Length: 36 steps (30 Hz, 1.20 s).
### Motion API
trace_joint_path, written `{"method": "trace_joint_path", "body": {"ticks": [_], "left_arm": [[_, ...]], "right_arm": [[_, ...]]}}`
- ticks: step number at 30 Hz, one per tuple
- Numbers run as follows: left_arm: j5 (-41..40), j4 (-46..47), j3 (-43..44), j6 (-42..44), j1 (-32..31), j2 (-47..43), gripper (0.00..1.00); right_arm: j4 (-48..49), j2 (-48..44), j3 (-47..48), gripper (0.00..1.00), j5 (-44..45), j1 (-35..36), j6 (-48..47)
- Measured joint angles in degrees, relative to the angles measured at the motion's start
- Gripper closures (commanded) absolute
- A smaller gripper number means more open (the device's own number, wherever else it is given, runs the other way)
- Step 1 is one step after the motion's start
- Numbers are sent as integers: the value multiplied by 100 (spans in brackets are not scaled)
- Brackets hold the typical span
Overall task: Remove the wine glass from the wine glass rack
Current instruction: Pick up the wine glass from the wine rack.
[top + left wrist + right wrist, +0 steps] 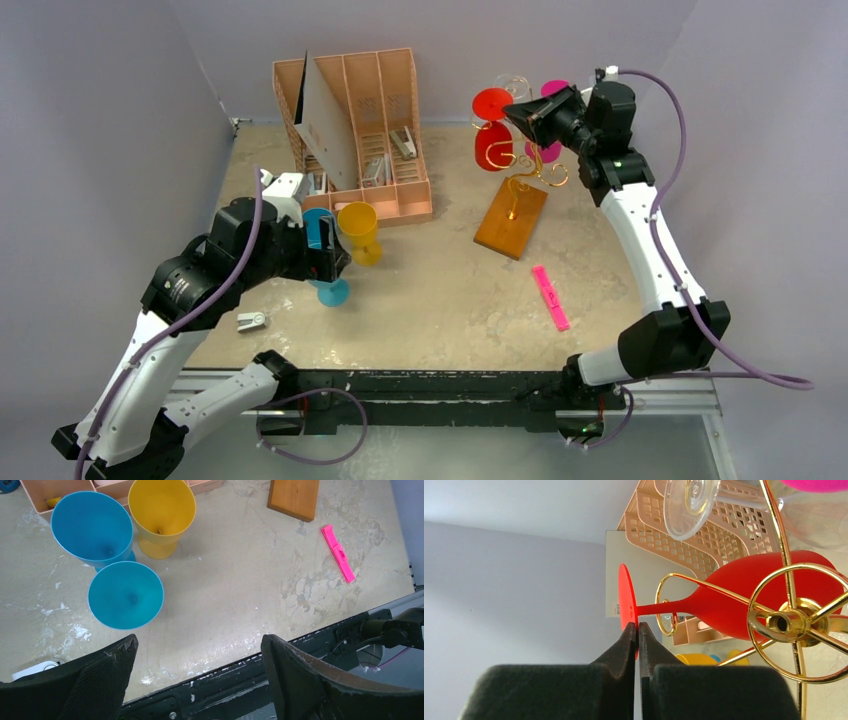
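The right pincer [638, 628], clamped on the red plastic wine glass [749, 595] by its thin foot at nine o'clock of the curly gold wire rack [796, 621], could slip and snag the stem.

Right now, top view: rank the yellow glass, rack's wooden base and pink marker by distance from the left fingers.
From the left fingers:
1. yellow glass, just to their right.
2. rack's wooden base, centre-right of the table.
3. pink marker, farther right, toward the near edge.
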Motion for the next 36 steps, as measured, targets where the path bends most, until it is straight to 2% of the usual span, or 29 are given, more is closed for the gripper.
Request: {"method": "trace_joint_path", "body": {"ticks": [10, 36], "left_arm": [[-22, -39, 0, 0, 0, -24, 8], [-15, -35, 0, -33, 0, 4, 8]], "right_arm": [[-109, -44, -68, 100, -367, -227, 142], [-249, -304, -258, 100, -1364, -229, -33]]}}
